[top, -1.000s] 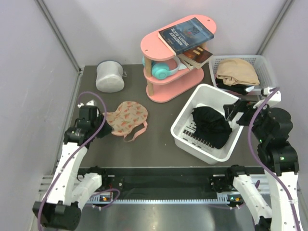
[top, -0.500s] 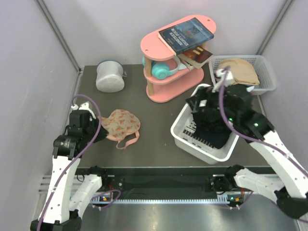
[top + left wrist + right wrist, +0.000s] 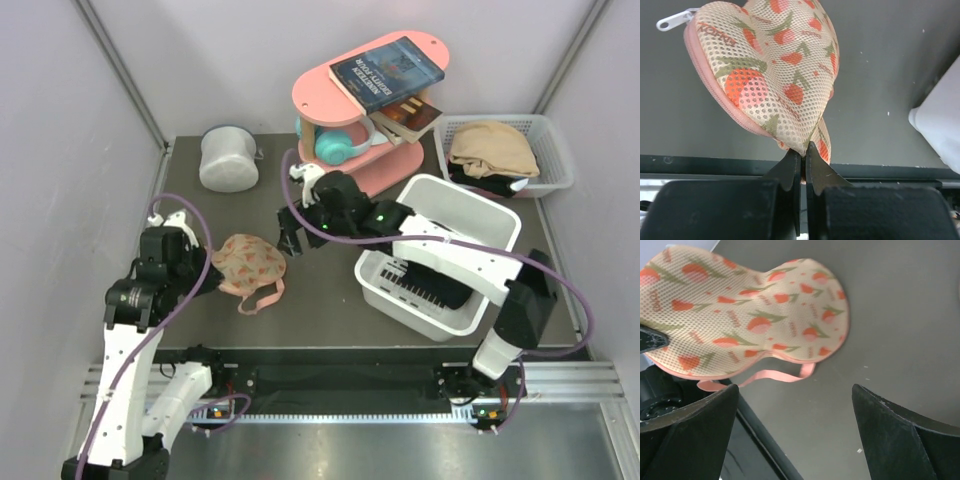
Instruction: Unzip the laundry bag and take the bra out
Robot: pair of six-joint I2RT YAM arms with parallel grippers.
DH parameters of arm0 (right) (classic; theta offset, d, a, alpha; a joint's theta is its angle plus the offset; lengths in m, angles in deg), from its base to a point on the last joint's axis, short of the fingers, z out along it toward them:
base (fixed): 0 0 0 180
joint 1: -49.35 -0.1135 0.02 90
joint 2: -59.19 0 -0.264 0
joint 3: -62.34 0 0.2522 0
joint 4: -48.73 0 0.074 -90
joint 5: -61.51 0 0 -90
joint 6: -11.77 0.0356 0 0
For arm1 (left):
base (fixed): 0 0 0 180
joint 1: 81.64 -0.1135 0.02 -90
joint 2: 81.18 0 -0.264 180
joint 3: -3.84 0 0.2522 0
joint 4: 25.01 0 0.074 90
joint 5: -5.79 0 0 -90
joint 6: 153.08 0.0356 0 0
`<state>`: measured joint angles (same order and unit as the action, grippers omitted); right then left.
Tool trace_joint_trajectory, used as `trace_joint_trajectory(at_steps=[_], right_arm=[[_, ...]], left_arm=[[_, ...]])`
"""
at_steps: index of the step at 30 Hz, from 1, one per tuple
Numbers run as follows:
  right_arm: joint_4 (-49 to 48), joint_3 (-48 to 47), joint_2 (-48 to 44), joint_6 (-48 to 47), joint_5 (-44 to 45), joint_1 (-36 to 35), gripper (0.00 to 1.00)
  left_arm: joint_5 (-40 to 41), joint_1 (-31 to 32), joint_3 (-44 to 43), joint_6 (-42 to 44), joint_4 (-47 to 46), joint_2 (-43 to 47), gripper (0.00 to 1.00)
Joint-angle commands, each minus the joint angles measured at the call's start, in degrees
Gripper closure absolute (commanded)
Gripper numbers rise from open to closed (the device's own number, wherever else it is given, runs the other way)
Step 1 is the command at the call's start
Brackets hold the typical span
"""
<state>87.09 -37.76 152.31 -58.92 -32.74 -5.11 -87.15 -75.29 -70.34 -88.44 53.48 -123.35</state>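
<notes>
The laundry bag (image 3: 250, 263) is a beige-pink mesh pouch with red and green motifs, held up left of centre above the table. My left gripper (image 3: 205, 277) is shut on its left edge; the left wrist view shows the jaws pinching the fabric (image 3: 785, 90), with the white zipper pull (image 3: 675, 20) at top left. My right gripper (image 3: 290, 242) is open just right of the bag, above the table. In the right wrist view the bag (image 3: 745, 320) and its pink loop strap (image 3: 775, 376) lie ahead of the spread fingers (image 3: 900, 425). The bra is hidden.
A white slotted bin (image 3: 490, 225) with black clothes stands right of centre. A white basket (image 3: 555, 150) with beige cloth is at back right. A pink shelf (image 3: 345, 185) with books and headphones is at back centre. A grey cylinder (image 3: 228, 158) is at back left.
My right arm has swung from the far right across the bin to beside the bag. My left gripper has pulled the bag slightly toward the near left.
</notes>
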Motion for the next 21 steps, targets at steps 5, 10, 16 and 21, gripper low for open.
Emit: trace_joint_trajectory(at_steps=[5,10,16,21], right_arm=[[-1.4,-5.7,4.7,3.9,-2.1,-3.5,0.05],[0.7,-2.3,2.1,6.2,4.0,-3.6,0.05],[5.2,2.3,-2.7,6.8,8.6,-3.7,0.04],[5.8,5.6,-5.2,8.1,7.2,-4.9,0.04]], left_arm=[[-16.1,-0.1,6.2,-7.3,-9.6,0.9,0.97],[-28.6,-0.1,14.2,-16.8,-23.1,1.7,0.62],[-28.6,-0.1,7.8,-14.3,-23.6,0.4,0.15],[-23.1,-0.2,0.2,-13.5,-20.1,-2.6,0.09]])
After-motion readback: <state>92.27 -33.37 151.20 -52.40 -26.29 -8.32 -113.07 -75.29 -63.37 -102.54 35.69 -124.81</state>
